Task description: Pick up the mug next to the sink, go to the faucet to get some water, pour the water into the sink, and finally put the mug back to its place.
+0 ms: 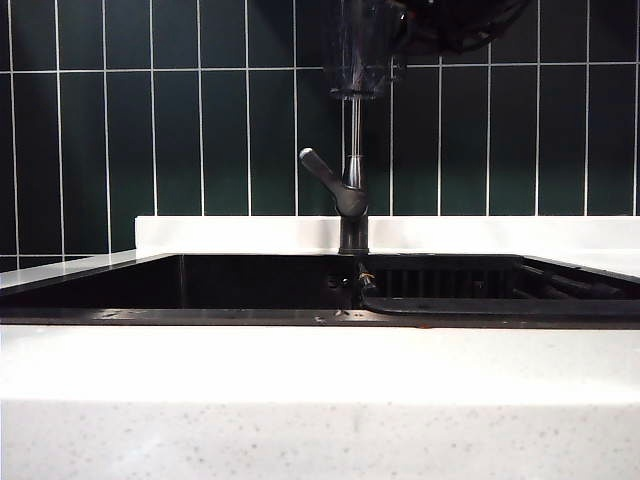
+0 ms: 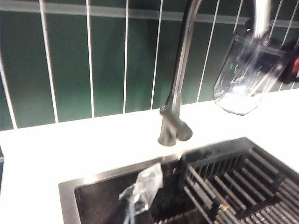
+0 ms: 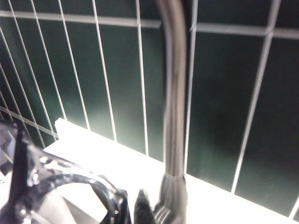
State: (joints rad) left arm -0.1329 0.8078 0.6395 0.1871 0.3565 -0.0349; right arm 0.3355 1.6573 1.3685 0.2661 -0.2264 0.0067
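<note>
I have the right gripper (image 2: 281, 58) clamped nearly fully closed on the clear faceted glass mug (image 1: 360, 45). The mug hangs in the air with its thick base tilted down. In the exterior view the gripper sits at 3 o'clock of the mug, and the mug at 12 o'clock of the grey lever handle (image 1: 325, 172).

The left gripper (image 2: 136, 197) is fully closed with nothing in it, and it hovers over the wide black rectangular sink (image 1: 180, 285).

Going outward, the front strip of white speckled countertop (image 1: 300, 400) is bare. Behind it lies the open basin, with its ribbed black drainer section (image 1: 480, 282) at 3 o'clock of the faucet base.

The tall thin metal faucet (image 1: 352, 215) rises at the sink's back edge. In the left wrist view its curved outlet comes down at the mug's mouth. The pipe stands close beside the glass and leaves little room on that side.

A dark green tiled wall (image 1: 120, 130) closes the rear.
</note>
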